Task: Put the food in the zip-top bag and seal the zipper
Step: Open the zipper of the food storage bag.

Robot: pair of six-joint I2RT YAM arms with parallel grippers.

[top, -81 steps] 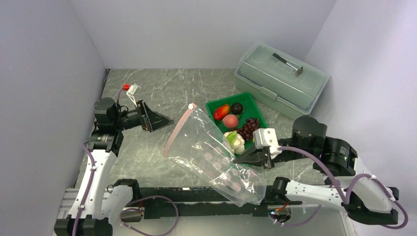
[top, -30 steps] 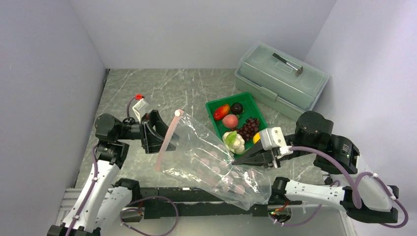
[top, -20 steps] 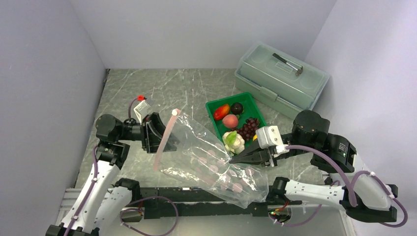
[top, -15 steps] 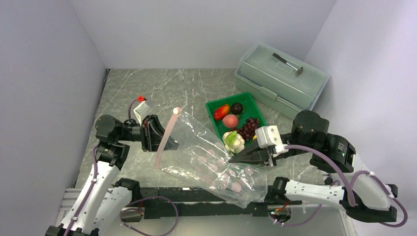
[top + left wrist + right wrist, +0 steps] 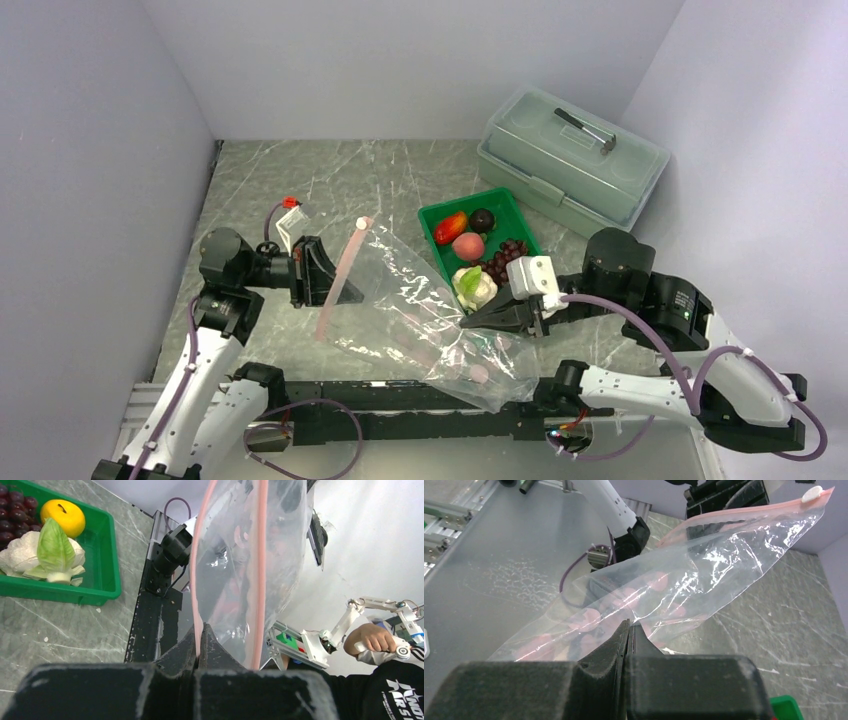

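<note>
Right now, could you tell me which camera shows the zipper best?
The left wrist view: the zipper fills the frame, its two pink tracks apart, the left gripper pinching one. The top view shows one thin strip; the right wrist view shows it far off, along the top of the bag.

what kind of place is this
Most likely a robot-training lab cell: a table boxed in by plain white panels, the left gripper and right gripper pinching a zip-top bag, and a person gripping what looks like a small control arm.
</note>
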